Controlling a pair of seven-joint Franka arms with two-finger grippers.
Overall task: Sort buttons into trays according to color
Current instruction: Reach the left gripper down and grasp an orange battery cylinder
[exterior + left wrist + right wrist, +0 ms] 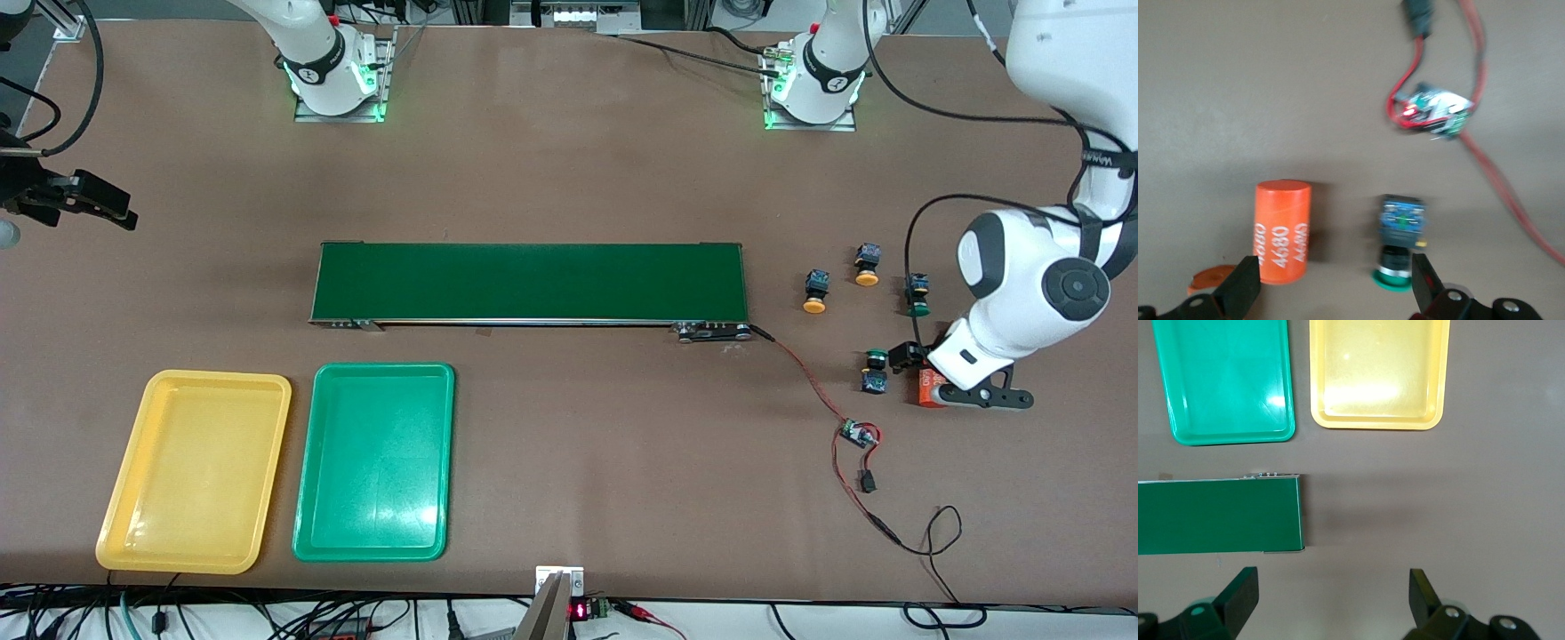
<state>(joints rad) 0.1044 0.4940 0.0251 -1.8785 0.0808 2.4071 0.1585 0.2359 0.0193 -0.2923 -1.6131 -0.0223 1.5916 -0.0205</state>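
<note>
well, both trays sit bare nearest the front camera at the right arm's end of the counter: yellow tray [124, 498], green tray [307, 498]. the conveyor belt [533, 280] lies between them and the four buttons. left gripper [1337, 283], jaws wide, hovers over a green-capped button [1399, 243] and the orange cylinder [1281, 230], probably lining up a grasp. right gripper [1333, 593] waits, jaws wide, over bare counter by the belt's end.

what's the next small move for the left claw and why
Probably shift the left claw sideways to centre on the green-capped button, then lower. Its open fingers now straddle both that button and the orange 4680 cylinder, so closing here could catch the cylinder. Both trays, yellow and green, hold nothing; the right claw waits open.
</note>
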